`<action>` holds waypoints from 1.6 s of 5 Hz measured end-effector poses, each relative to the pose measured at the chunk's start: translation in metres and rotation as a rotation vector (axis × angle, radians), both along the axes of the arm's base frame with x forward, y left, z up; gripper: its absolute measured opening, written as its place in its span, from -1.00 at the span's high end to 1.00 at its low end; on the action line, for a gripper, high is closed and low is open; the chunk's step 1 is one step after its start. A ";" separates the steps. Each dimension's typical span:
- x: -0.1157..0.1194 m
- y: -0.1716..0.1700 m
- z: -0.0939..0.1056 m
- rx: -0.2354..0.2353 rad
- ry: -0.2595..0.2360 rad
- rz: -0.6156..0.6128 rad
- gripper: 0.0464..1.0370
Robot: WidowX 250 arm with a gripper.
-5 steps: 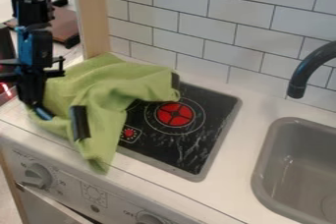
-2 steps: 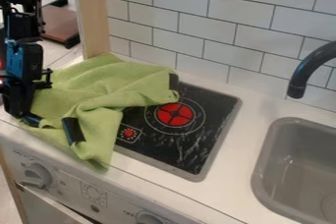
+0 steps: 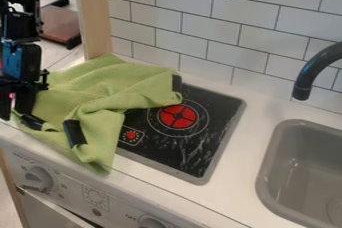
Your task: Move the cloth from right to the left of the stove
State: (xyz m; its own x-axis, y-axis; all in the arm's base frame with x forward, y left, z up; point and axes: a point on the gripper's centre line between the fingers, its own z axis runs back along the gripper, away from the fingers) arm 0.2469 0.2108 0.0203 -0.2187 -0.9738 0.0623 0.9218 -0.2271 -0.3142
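Countertop (image 3: 246,147) separates sink (image 3: 300,172) and stove (image 3: 214,109); cloth (image 3: 100,97) overlaps stove's left edge.

The black gripper (image 3: 15,114) hangs at the left edge, over the near left end of the counter (image 3: 230,172), its two fingers apart beside the left edge of the green cloth (image 3: 100,99). The cloth lies rumpled over the left part of the black stove (image 3: 194,147), one end drooping toward the counter's near edge. Dark strips (image 3: 75,133) show at its edges. Right of the cloth, a red burner mark (image 3: 178,116) is uncovered. The gray sink (image 3: 272,164) and black faucet (image 3: 308,74) stand at the right. White tiles (image 3: 220,22) line the far side, and knobs (image 3: 40,178) sit on the near front.
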 end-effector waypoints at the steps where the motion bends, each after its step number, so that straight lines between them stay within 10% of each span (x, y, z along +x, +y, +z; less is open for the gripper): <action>1: 0.003 -0.006 0.006 -0.038 0.004 0.026 -0.50; 2: 0.007 -0.016 0.011 -0.090 0.001 0.064 -0.92; 3: 0.017 -0.023 0.036 -0.073 -0.102 0.100 -0.93; 7: 0.004 -0.052 0.102 -0.249 -0.157 0.037 -0.92; 8: 0.003 -0.050 0.104 -0.230 -0.152 0.020 -0.92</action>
